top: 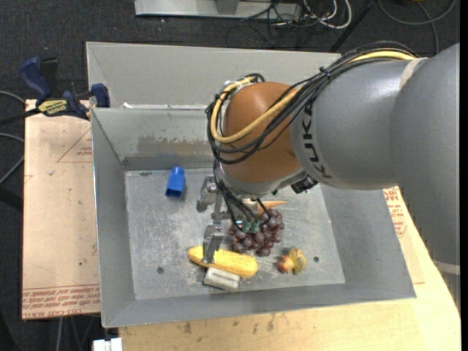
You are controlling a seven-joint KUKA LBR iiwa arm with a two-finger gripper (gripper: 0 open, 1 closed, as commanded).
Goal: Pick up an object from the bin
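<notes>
Camera view: grey metal bin (146,254); arm (380,123) enters from right. Gripper (212,251) low over left end of yellow corn cob (232,263), which lies mid-floor near bin's front wall. Claw spread or pressed together: cannot tell. Purple grape bunch (262,232) just right of gripper, beside cob. White block (221,279) against cob's front. Small yellow-red fruit (291,262) near, right. Blue block (175,182) well apart, back left.

Blue block (175,182), yellow corn (235,263), dark purple grapes (269,232), grey bin (146,232).
</notes>
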